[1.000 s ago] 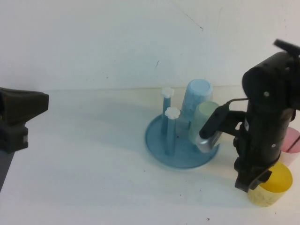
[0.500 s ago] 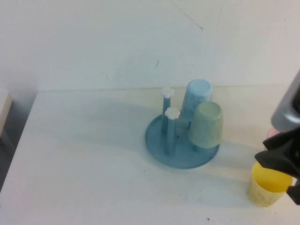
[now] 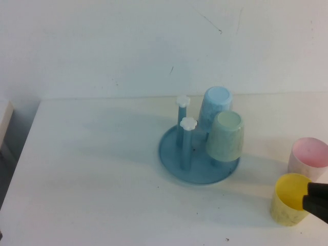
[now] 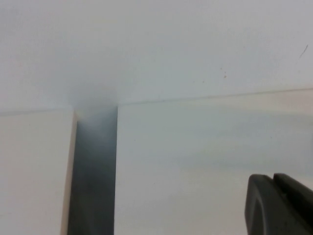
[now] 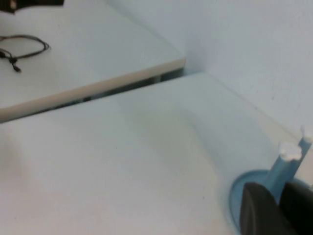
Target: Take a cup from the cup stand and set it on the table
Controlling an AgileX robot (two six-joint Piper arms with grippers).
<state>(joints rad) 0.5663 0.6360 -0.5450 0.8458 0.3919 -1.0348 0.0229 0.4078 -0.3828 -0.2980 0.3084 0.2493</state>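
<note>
The pale yellow cup (image 3: 288, 200) stands upright on the white table (image 3: 97, 169) at the front right, clear of the cup stand (image 3: 171, 154). The blue stand sits mid-table with two bare white-knobbed pegs; a blue cup (image 3: 215, 105) and a pale green cup (image 3: 225, 136) hang upside down on its other pegs. My right gripper (image 3: 318, 202) shows only as a dark tip at the right edge, beside the yellow cup and holding nothing. Its wrist view shows the gripper (image 5: 282, 208) high before the stand (image 5: 235, 191). My left gripper (image 4: 274, 200) is shut and empty, out of the high view.
A pink cup (image 3: 309, 156) stands upright just behind the yellow cup. A second white surface (image 5: 73, 58) with a dark cable on it adjoins the table's left side across a narrow gap (image 4: 93, 171). A white wall rises behind the table.
My right arm has pulled back from over the yellow cup and out past the right edge, leaving the cup standing on the table. My left arm left the high view earlier.
</note>
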